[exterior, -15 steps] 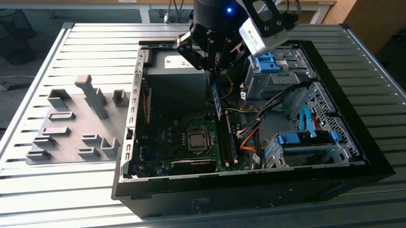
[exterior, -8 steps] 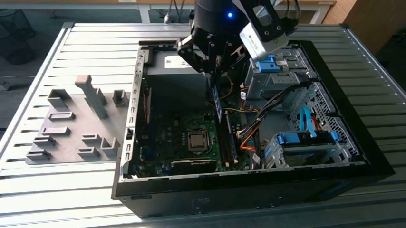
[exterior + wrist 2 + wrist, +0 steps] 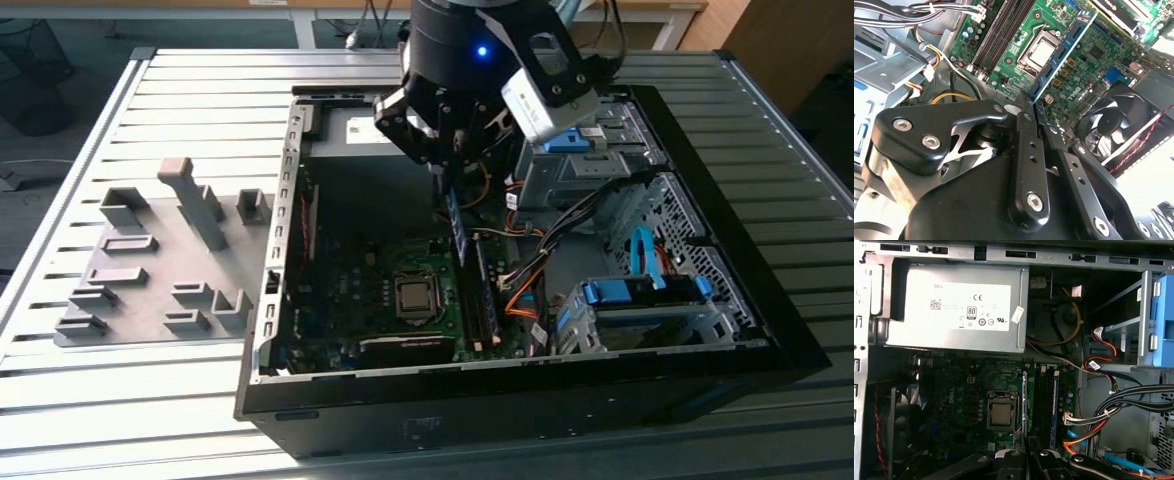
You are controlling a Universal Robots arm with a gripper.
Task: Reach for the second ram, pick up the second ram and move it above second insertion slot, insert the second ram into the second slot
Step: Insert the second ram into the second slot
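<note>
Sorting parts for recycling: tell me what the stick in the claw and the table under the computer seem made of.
The RAM stick, pinched edge-on in the claw, looks like blue-green laminated circuit board carrying dark, probably plastic chips. The table seems bare metal, probably aluminium: matte silver ribbed slats with a dull sheen.

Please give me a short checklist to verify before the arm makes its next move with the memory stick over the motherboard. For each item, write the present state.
1. Stick gripped: ok. The gripper is shut on the second ram, holding it at one end.
2. Stick clear of the board: ok. In the exterior view the second ram hangs above the motherboard, not yet seated.
3. First stick in place: ok. One blue-edged stick already sits in the slot bank.
4. Free slot available: ok. Dark empty slots lie beside it.
5. Stick lined up with the slots: cannot tell. It runs roughly parallel to them, but over which slot is unclear.
6. Cables clear of slots: ok. The orange and black cables lie beside the bank.
</note>
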